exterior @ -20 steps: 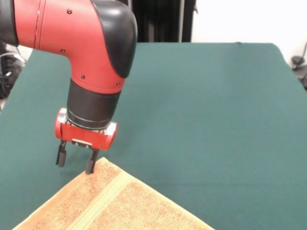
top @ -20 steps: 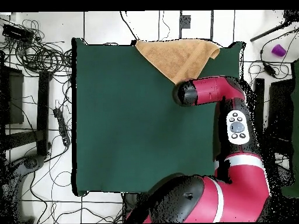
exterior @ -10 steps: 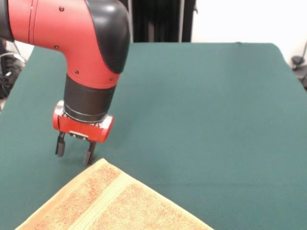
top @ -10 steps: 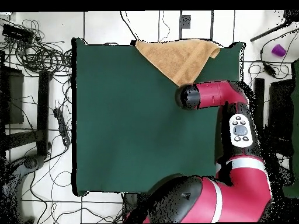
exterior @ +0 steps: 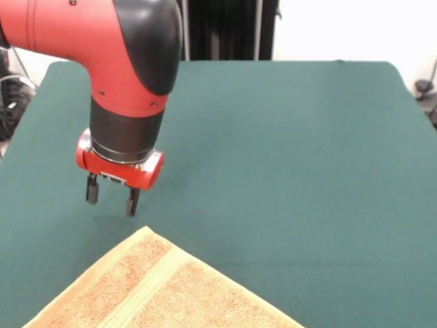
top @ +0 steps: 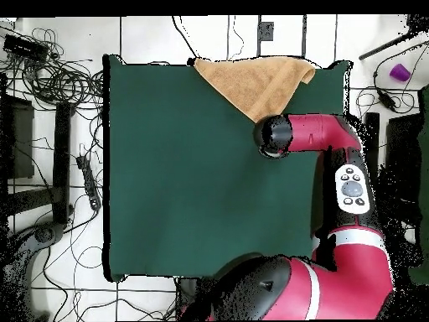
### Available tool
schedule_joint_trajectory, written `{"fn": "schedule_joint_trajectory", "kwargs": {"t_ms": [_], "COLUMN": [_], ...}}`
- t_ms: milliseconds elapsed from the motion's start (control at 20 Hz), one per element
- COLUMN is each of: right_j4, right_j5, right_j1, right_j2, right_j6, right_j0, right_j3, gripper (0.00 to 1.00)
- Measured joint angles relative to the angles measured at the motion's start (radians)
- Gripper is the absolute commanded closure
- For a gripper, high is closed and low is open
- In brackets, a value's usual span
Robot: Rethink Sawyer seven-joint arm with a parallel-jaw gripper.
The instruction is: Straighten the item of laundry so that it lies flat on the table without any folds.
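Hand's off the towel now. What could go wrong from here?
The orange-tan terry towel lies at the green table's edge, one side folded over in the overhead view; a pull outward could drag it off. The open hand hangs clear of the towel's corner, so a straight descent would likely close on bare cloth.

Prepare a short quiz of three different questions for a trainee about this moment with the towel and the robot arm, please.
1. True or false: the end effector is shut on the orange-tan terry-cloth towel.
2. Multiple choice: in the front view, the towel's pointed corner lies (A) right under the fingers, touching them; (B) apart from them, nearer the camera; (C) at the far edge of the dark green cloth-covered table.
3. Fill in: in the overhead view, the towel lies against the table's ____ edge in the picture.

Key: 1 false, it is open and empty above the table. 2 B. 3 top.
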Motion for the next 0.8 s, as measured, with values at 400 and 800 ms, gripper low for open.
{"fn": "schedule_joint_trajectory", "kwargs": {"t_ms": [400, 800], "right_j4": [0.039, -0.005], "right_j5": [0.371, 0.574], "right_j1": [0.051, 0.144], "right_j2": [0.034, 0.158], "right_j6": [0.000, 0.000], "right_j0": [0.018, 0.048], "right_j3": [-0.274, -0.641], "gripper": [0.00, 0.00]}}
